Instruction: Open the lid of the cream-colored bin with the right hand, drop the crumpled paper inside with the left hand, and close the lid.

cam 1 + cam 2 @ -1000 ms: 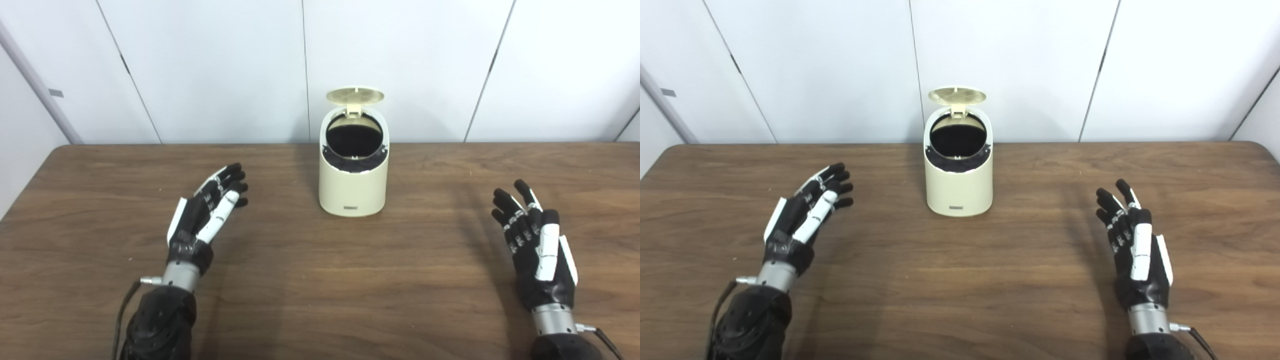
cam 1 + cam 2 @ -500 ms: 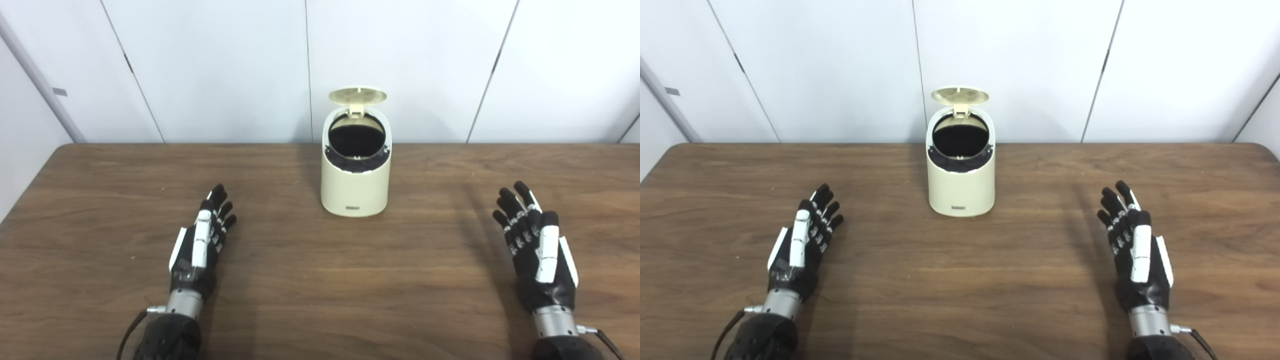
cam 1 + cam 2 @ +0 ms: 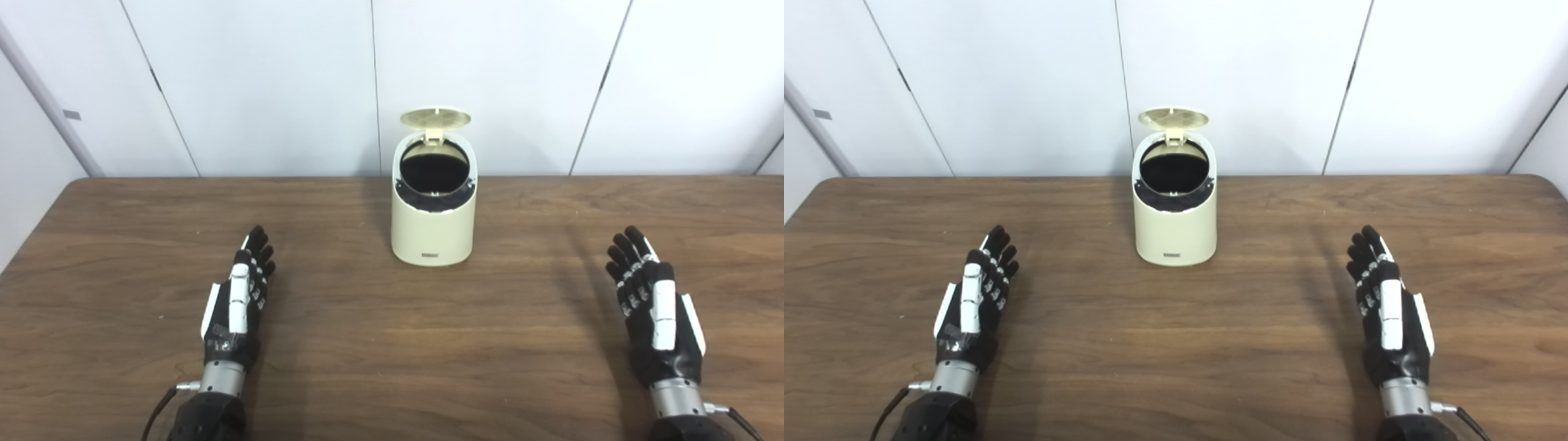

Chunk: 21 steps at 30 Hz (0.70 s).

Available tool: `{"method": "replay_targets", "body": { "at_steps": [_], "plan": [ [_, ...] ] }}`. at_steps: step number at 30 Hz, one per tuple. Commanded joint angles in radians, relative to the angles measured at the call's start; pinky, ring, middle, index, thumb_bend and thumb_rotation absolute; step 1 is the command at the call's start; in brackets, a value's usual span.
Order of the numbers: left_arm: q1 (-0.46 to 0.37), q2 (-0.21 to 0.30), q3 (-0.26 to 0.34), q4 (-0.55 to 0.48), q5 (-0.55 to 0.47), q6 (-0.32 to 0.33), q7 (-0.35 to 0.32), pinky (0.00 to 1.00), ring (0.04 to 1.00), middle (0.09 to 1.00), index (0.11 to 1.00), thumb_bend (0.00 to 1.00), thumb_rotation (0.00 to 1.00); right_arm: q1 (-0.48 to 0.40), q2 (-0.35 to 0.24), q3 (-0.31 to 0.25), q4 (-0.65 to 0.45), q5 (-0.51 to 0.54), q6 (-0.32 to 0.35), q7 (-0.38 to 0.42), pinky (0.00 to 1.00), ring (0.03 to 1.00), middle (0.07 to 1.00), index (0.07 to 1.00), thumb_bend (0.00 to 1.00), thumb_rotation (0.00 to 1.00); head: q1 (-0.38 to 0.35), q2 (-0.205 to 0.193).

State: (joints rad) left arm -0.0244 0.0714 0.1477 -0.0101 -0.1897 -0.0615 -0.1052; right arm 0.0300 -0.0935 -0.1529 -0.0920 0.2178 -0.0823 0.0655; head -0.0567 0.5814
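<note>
White wall panels stood behind the brown wooden surface (image 3: 380, 343). At twelve o'clock the cream-colored bin (image 3: 433, 226) sat with its lid (image 3: 435, 117) tipped up and its dark mouth exposed. The left hand (image 3: 236, 306), at eight o'clock, and the right hand (image 3: 655, 312), at four o'clock, both lay empty with fingers extended, well apart from the bin. No crumpled paper showed anywhere. The risk: the lid stayed up, and a careless push to close it might shove the light bin backward.

The cream-colored bin (image 3: 433, 229) stands upright at the counter's far middle, its round lid (image 3: 435, 117) flipped up, dark inside showing.
</note>
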Motion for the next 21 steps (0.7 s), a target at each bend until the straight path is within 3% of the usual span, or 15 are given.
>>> {"method": "replay_targets", "body": {
  "at_steps": [1,14,21],
  "plan": [
    [0.023,0.011,-0.001,0.025,0.013,-0.037,0.0,1.0,1.0,1.0,1.0,0.53,1.0,0.014,0.001,0.009,-0.006,-0.018,-0.015,0.0,0.95,0.956,0.949,0.894,0.59,0.89,-0.007,-0.007],
    [0.028,0.025,-0.009,0.024,0.03,-0.023,0.009,1.0,0.995,1.0,1.0,0.44,1.0,-0.049,-0.044,0.057,-0.049,-0.277,-0.032,-0.053,0.95,0.938,0.917,0.871,0.58,0.95,-0.046,-0.072],
    [0.032,0.022,-0.012,0.019,0.035,-0.021,0.021,1.0,0.99,0.999,1.0,0.4,0.99,-0.105,-0.073,0.081,-0.052,-0.42,-0.059,-0.085,0.88,0.904,0.896,0.868,0.56,0.99,-0.051,-0.095]
  ]
}}
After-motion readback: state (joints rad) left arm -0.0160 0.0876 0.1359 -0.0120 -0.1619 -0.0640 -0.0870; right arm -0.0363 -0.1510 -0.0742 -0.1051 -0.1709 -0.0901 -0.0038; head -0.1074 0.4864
